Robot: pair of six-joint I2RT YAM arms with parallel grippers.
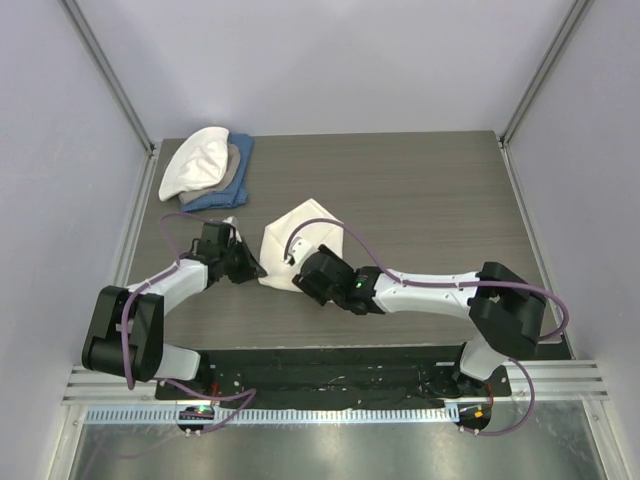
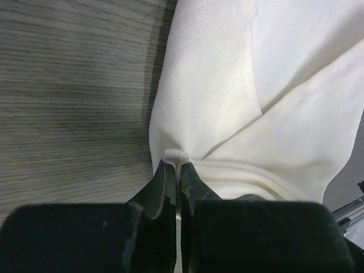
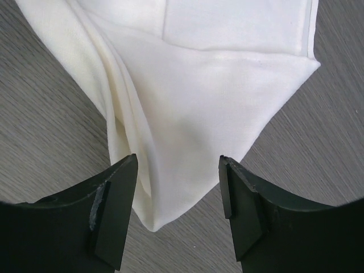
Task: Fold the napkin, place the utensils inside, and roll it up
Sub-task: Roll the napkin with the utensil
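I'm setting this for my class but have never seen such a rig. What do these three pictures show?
Two robot arms, each with a two-finger gripper, are bolted to a table. One picture looks down from above; the other two come from wrist cameras. A cream napkin lies on the table, with a stack of cloths at the far left. The left gripper pinches a fold of the napkin; the right gripper stands open over a corner. No fork shows.

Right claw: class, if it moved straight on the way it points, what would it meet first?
Probably the napkin: its corner lies inside the open right claw, though the height above the cloth is unclear.
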